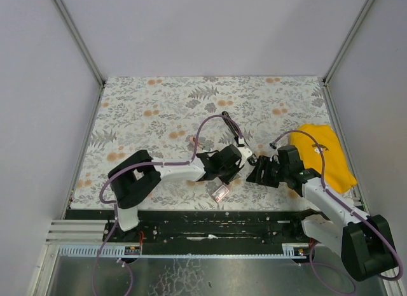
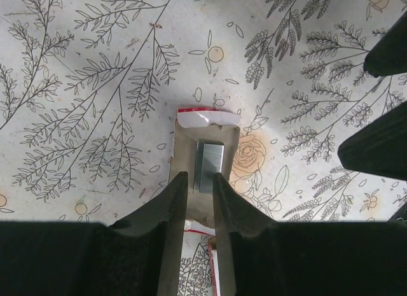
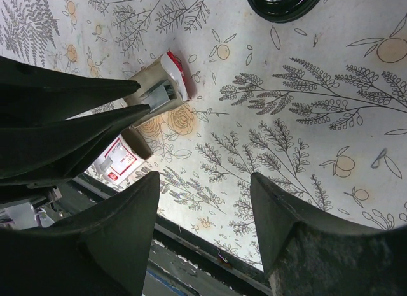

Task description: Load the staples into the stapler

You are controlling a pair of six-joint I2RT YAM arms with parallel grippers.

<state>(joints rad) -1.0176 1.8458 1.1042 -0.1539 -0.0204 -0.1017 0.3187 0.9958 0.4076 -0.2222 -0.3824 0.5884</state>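
A short silver staple strip [image 2: 210, 159] lies in an open cardboard tray [image 2: 184, 133] with a red-and-white end flap. My left gripper [image 2: 200, 176] is low over the tray's near end. Its fingers stand a narrow gap apart at the strip's near end, the right finger overlapping the strip's corner. I cannot tell whether they grip it. The right wrist view shows the same tray [image 3: 151, 78], strip [image 3: 160, 96] and left fingers [image 3: 76, 92]. My right gripper [image 3: 205, 178] is open and empty, just right of the left gripper [image 1: 234, 170]. I cannot make out the stapler in any view.
The staple box's printed outer sleeve [image 1: 220, 193] lies near the front edge, also in the right wrist view [image 3: 117, 159]. A yellow cloth [image 1: 327, 157] lies at the right. The right gripper's dark fingers [image 2: 375, 149] show in the left wrist view. The black front rail [image 3: 191, 245] is close.
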